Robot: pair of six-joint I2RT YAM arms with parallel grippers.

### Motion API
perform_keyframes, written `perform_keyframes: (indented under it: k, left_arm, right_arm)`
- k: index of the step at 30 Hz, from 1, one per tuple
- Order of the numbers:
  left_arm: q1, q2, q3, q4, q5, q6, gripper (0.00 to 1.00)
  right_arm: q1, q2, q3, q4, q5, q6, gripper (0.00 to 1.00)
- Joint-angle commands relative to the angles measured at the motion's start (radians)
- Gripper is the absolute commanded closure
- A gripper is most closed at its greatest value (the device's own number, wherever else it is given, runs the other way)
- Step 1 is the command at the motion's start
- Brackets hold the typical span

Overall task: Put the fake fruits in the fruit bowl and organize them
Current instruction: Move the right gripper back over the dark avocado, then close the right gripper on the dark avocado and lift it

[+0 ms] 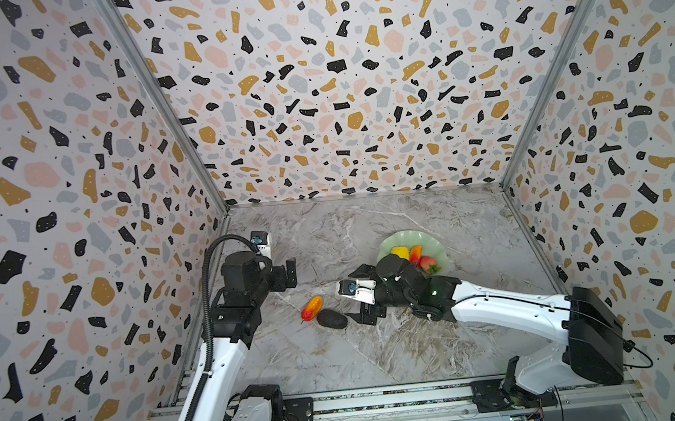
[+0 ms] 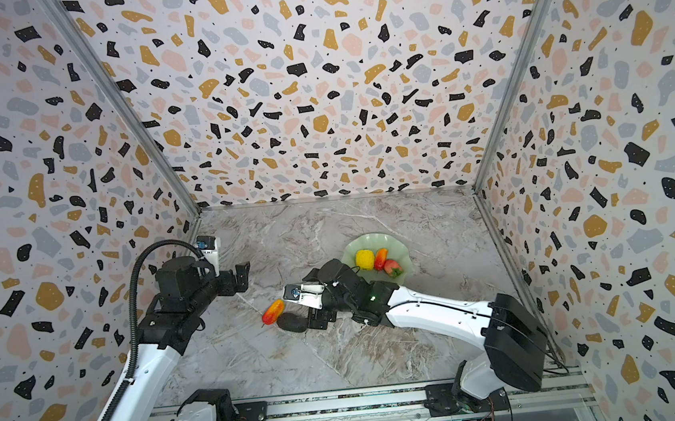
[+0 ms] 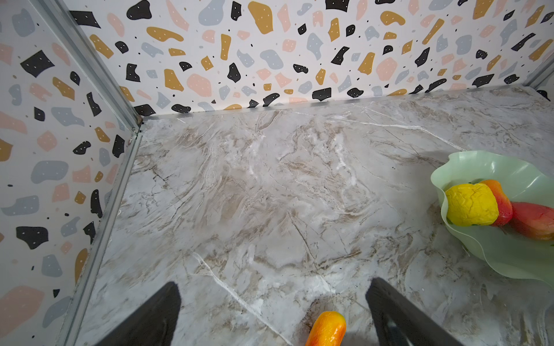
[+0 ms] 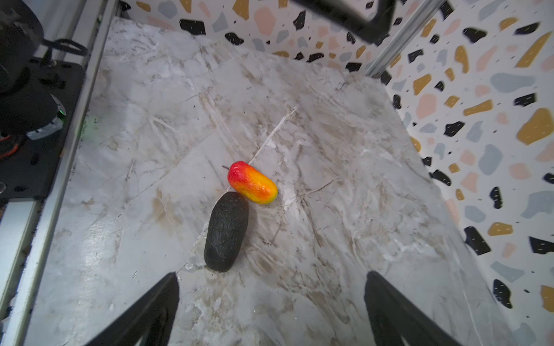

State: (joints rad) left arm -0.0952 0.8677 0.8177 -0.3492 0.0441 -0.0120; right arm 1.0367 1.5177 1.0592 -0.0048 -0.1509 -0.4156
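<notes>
Gaping wide, the empty right claw (image 4: 271,278) hangs beside the avocado (image 4: 226,232) touching a mango (image 4: 251,182) mid-surface (image 4: 329,143), the left claw (image 3: 272,287) gapes too, and the fruit bowl (image 1: 407,236) sits toward the right edge.

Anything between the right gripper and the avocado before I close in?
Nothing visible. The open right gripper faces the avocado across bare table; the mango lies against the avocado's far end, beyond it, not in between.

The bowl (image 1: 405,239) holds a chunk (image 1: 400,252), 1 mango (image 1: 415,254) and a strawberry (image 1: 428,262); left of it, on the counter (image 1: 381,353), another mango (image 1: 312,308) touches the avocado (image 1: 332,319).
</notes>
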Motion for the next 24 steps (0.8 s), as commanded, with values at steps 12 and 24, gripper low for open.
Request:
perform_keyframes:
  k: [12, 24]
  left_arm:
    - [0.005, -0.008, -0.012, 0.040, -0.004, -0.001, 0.00]
    - [0.005, -0.008, -0.012, 0.040, -0.007, -0.001, 0.00]
  right_arm:
    - [0.035, 0.332, 0.234, -0.001, -0.085, 0.117, 0.26]
    - [0.036, 0.423, 0.249, -0.054, -0.110, 0.164, 0.39]
